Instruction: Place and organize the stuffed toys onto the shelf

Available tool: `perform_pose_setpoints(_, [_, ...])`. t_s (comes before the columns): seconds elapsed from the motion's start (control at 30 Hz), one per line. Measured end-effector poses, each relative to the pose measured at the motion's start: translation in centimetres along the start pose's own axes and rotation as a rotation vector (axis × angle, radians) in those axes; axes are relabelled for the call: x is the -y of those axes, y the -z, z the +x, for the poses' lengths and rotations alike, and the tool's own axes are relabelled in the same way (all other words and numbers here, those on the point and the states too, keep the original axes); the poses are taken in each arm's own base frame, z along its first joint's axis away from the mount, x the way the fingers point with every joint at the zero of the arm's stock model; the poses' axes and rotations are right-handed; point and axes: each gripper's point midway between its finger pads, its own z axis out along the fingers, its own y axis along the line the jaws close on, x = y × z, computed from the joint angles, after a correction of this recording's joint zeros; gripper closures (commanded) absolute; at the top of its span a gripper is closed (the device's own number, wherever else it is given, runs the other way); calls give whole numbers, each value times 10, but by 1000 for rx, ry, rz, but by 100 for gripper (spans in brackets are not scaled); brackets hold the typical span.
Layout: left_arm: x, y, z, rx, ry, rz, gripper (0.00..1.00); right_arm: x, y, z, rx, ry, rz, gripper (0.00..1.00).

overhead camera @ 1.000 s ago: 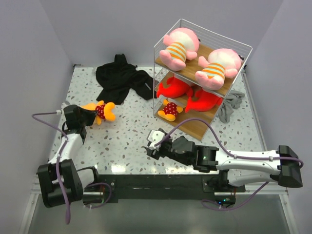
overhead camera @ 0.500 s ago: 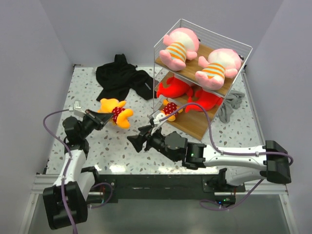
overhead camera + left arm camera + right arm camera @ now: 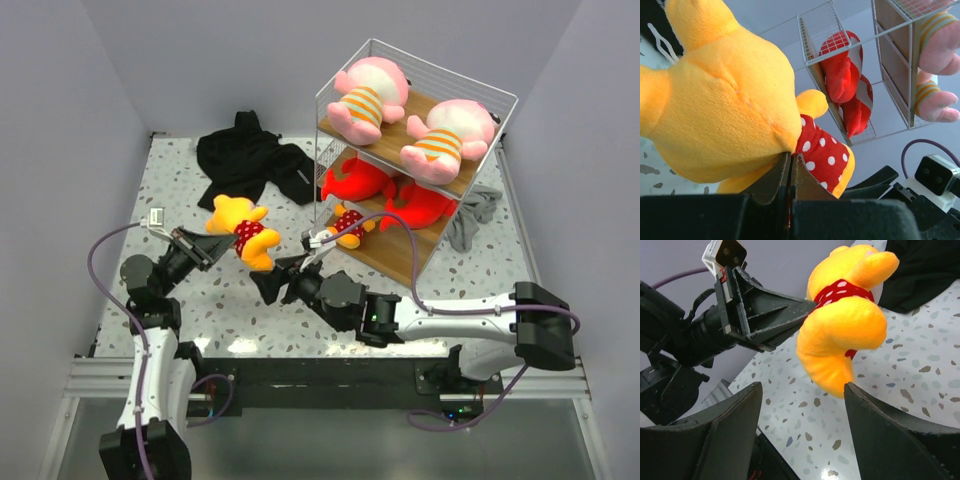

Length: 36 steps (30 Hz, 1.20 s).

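An orange-yellow stuffed toy (image 3: 240, 230) with a red polka-dot bib hangs above the table, and my left gripper (image 3: 221, 244) is shut on its bib edge (image 3: 817, 155). My right gripper (image 3: 272, 284) stands open just below and right of it, one finger tip close to the toy's leg (image 3: 832, 370) but apart from it. The shelf (image 3: 495, 98) holds two pink toys (image 3: 368, 95) on its top board, two red toys (image 3: 355, 180) on the middle one and another orange toy (image 3: 348, 224) on the bottom.
A black garment (image 3: 250, 165) lies at the back left of the speckled table. A grey cloth (image 3: 470, 215) lies right of the shelf. Grey walls close in on three sides.
My left arm has lifted the orange toy and carried it right, toward the shelf. My right arm has swung left to meet it, its jaws spreading wider.
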Motion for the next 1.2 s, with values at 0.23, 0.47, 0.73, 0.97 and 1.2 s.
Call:
perform_pose_setpoints(0.23, [22,7,6,-12,-7,62,100,-4,-6,-12,62,-29,2,32])
perform_pose_setpoints(0.47, [22,12,14,-16,36,87,100,-9,-8,-24,112,-45,-14,36])
perform_pose_setpoints(0.73, [26,15,18,-15,93,117,100,-4,-13,-17,117,-44,13,34])
perform_pose_setpoints(0.97, [32,17,21,-27,100,143,100,3,-13,-16,122,-81,54,32])
perform_pose_setpoints(1.2, [33,17,21,-27,105,146,100,1,-13,-17,125,-95,44,48])
